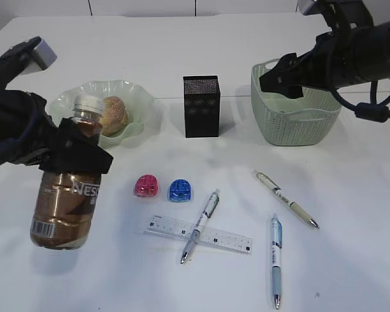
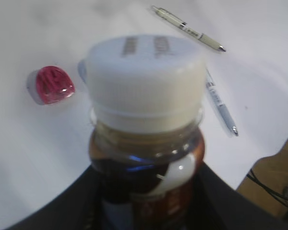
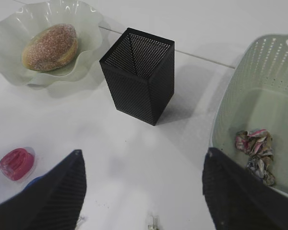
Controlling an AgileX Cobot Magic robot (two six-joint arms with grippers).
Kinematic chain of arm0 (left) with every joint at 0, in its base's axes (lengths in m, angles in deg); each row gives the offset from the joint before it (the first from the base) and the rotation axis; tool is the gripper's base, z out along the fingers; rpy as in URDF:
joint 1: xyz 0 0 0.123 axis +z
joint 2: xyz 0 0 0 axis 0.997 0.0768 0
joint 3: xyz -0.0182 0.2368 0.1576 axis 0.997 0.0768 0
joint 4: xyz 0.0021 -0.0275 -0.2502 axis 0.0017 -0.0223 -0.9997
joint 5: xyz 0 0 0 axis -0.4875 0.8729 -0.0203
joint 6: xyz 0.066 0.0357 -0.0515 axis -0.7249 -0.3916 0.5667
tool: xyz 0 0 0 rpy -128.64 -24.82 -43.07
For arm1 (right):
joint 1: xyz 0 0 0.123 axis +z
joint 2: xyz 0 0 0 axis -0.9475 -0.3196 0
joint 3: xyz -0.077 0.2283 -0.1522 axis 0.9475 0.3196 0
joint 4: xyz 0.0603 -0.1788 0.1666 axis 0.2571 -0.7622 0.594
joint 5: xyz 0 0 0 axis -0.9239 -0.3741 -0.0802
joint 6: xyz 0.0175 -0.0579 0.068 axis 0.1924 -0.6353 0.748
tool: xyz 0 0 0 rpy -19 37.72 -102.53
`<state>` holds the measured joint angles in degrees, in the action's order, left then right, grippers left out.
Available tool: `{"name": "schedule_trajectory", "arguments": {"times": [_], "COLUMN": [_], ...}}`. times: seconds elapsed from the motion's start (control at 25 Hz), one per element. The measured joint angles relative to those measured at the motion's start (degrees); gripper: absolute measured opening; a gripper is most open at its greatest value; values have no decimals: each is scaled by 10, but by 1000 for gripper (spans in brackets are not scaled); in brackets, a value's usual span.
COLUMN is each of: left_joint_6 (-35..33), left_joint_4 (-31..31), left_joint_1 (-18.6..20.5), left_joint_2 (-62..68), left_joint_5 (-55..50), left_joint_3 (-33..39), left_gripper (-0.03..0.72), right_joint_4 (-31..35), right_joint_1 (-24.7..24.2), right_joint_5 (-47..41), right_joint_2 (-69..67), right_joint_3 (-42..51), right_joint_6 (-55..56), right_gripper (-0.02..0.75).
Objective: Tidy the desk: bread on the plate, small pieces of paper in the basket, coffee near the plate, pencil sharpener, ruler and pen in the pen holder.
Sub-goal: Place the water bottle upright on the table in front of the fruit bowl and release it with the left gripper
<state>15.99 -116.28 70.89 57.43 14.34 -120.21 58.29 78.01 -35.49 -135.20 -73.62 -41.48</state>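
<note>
Holding the coffee bottle (image 1: 66, 195) by its neck, our left gripper (image 1: 78, 153) has its jaws pressed against the plastic just under the white cap (image 2: 145, 79), and the bottle hangs upright below them, its long axis near vertical and tilted a little. Only the exterior view shows the label, where we can read "NES" in white letters above a barcode; the rest of the word is turned away. Our left wrist view shows the cap from above, with grey marks too blurred to read, the pink sharpener (image 2: 53, 85) to one side of the bottle, and two pens (image 2: 189, 29) beyond it.

Our right gripper (image 3: 144, 187) hangs with its jaws spread wide and nothing between them. Its wrist view shows what the exterior view hides: crumpled paper (image 3: 255, 148) lying in the basket (image 3: 240, 96) beside one finger. Ahead of the gripper stands the black mesh pen holder (image 3: 139, 74), upright, and past it the plate (image 3: 19, 57) with the bread (image 3: 50, 47) on it.

On the table the ruler (image 1: 198, 234) lies lengthwise with a pen (image 1: 200, 226) crossing it at a slant, and a blue sharpener (image 1: 179, 190) sits just beside the pink one.
</note>
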Motion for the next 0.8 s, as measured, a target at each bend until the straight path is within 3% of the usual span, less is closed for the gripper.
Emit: {"name": "schedule_trajectory", "arguments": {"times": [0.36, 0.8], "left_joint_6": [-89, -162], "left_joint_4": [-44, -35], "left_joint_1": [0, 0], "left_joint_2": [0, 0], "left_joint_5": [-115, -99], "left_joint_3": [-3, -3], "left_gripper": [307, 307], "right_joint_4": [0, 0], "right_joint_1": [0, 0], "right_joint_5": [-1, -3], "right_joint_2": [0, 0], "right_joint_3": [0, 0], "right_joint_6": [0, 0], "right_gripper": [586, 585]}}
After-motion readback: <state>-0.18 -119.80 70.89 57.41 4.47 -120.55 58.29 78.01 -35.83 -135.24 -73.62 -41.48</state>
